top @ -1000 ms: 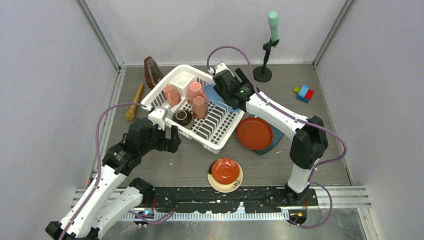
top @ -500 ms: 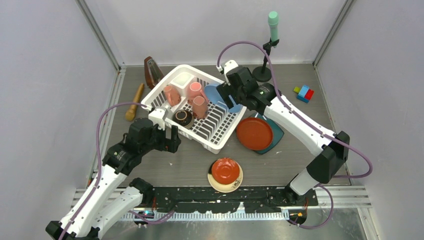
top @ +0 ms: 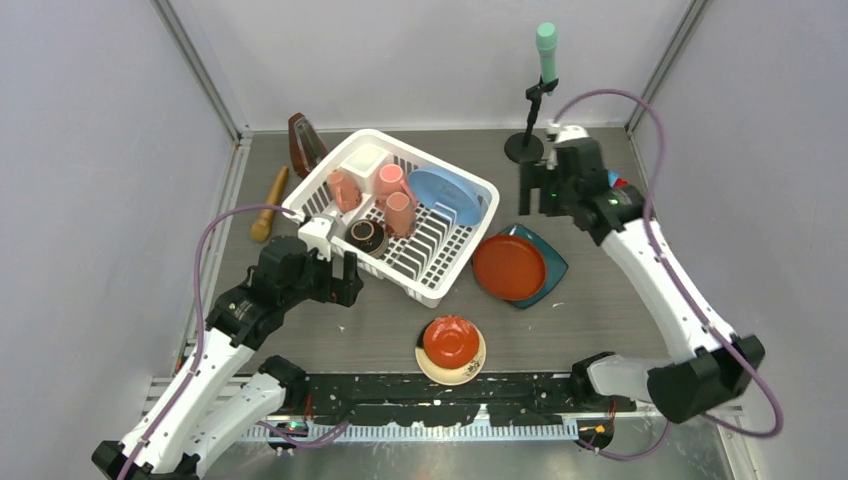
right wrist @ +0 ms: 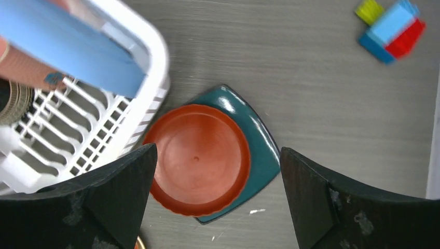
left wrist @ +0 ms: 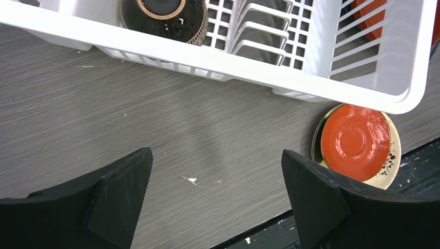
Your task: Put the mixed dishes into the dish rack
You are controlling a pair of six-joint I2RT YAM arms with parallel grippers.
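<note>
The white dish rack [top: 465, 245] holds three pink mugs [top: 390, 180], the brown bowl [top: 366, 236] and the light blue plate [top: 445, 195], which leans at its far right side. An orange-red round plate [top: 508, 267] lies on the dark teal plate [top: 550, 262] right of the rack. The red saucer [top: 451, 340] sits on the cream saucer [top: 450, 373] near the front edge. My right gripper [top: 537, 195] is open and empty, high above the teal plate [right wrist: 259, 150]. My left gripper [top: 335, 280] is open and empty above bare table beside the rack's near wall [left wrist: 207, 57].
A brown metronome [top: 303, 143] and a wooden pestle [top: 268, 205] lie left of the rack. A black stand with a green top [top: 535, 100] rises at the back. Coloured toy blocks [right wrist: 392, 28] sit at the far right.
My right arm has swung right and away from the rack, leaving the light blue plate leaning in it. The left arm has not moved.
</note>
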